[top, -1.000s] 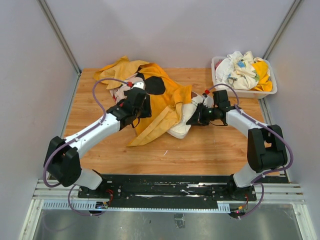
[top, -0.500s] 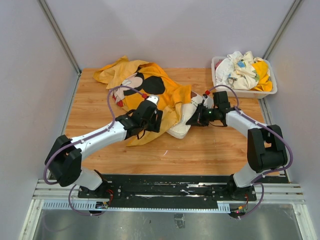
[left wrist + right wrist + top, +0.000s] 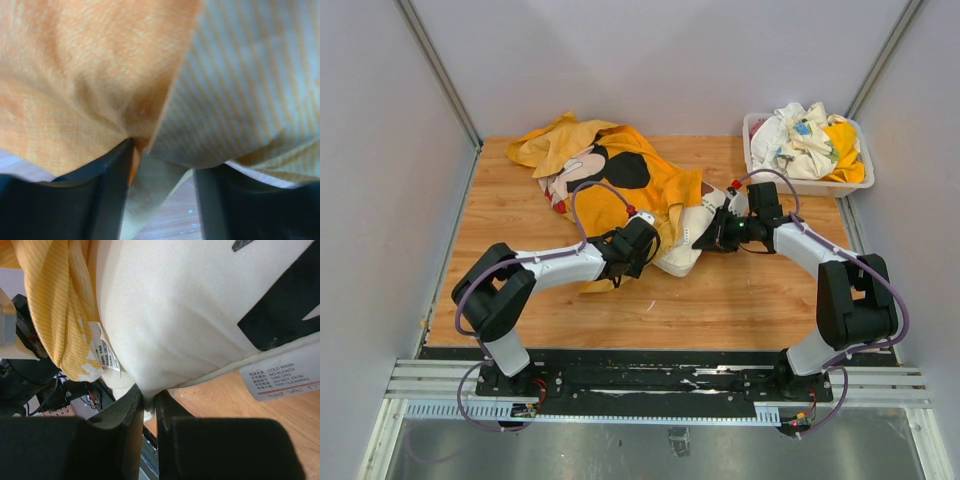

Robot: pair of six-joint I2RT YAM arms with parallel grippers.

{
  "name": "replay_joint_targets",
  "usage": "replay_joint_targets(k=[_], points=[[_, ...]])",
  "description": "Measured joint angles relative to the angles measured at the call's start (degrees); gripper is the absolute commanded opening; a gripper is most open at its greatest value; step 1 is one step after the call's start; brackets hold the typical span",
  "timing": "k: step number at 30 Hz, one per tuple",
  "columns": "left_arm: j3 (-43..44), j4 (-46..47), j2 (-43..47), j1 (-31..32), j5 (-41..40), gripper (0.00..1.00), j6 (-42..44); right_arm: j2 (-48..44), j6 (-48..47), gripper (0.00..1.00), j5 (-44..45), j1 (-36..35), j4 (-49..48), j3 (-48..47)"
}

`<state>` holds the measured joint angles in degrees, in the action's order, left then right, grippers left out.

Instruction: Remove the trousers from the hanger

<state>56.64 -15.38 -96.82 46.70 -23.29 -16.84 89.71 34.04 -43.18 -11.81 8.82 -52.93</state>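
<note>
Wooden table (image 3: 740,290), heaped garments (image 3: 640,185), white basket (image 3: 756,152)

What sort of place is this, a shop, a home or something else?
Most likely a robot test booth in a lab, not a home. Plain grey walls box in a wooden table, two robot arms are bolted to a metal rail at its edge, and a white basket holds crumpled clothes.

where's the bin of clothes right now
Top view: the white bin sits at the table's far right corner, just beyond the right fingers, which are shut on the cream garment.
</note>
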Motion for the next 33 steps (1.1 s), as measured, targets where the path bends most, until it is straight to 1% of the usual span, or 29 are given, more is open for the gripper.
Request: replay_joint_targets(k=[2,3,4,9,12,14,16,21,24,27,33], points=[[0.28,0.09,-0.33,0.00,-0.66,0.13,0.13,-0.13,-0.02,0.13,0.00,0.00,0.00,0.07],[0.52,0.04,-0.33,0.00,-1.05,0.04,0.37,-0.17,-0.02,0.13,0.00,0.00,0.00,0.11],[0.90,-0.02,-0.33,0.00,-1.53,0.01,0.61,-0.20,-0.02,0.13,0.00,0.00,-0.02,0.17],[2.84,-1.38,0.04,0.00,-3.17,0.00,0.61,-0.20,-0.02,0.13,0.00,0.00,-0.02,0.31],[5.25,-5.03,1.64,0.00,-1.77,0.00,-0.07,-0.22,-0.02,0.13,0.00,0.00,-0.04,0.46],[8.76,-8.33,3.45,0.00,0.81,0.00,-0.87,-0.24,-0.02,0.13,0.00,0.00,-0.11,0.55],[14.51,-11.69,5.46,0.00,4.57,0.00,-1.97,-0.24,0.02,0.13,-0.04,0.00,-0.52,0.74],[31.78,-16.59,8.24,-0.11,14.97,0.00,-5.18,-0.24,0.68,0.13,-0.09,0.00,-1.64,0.83],[37.66,-19.54,8.52,-0.26,21.31,0.00,-7.50,-0.37,1.64,0.13,-0.42,0.55,-2.16,0.61],[40.00,-20.96,7.74,-0.42,27.06,0.00,-9.94,-0.81,2.86,0.13,-0.98,1.11,-2.64,-0.31],[40.44,-20.41,5.44,-0.57,35.41,0.00,-14.95,-1.42,7.43,0.13,-1.25,1.46,-5.27,-3.30]])
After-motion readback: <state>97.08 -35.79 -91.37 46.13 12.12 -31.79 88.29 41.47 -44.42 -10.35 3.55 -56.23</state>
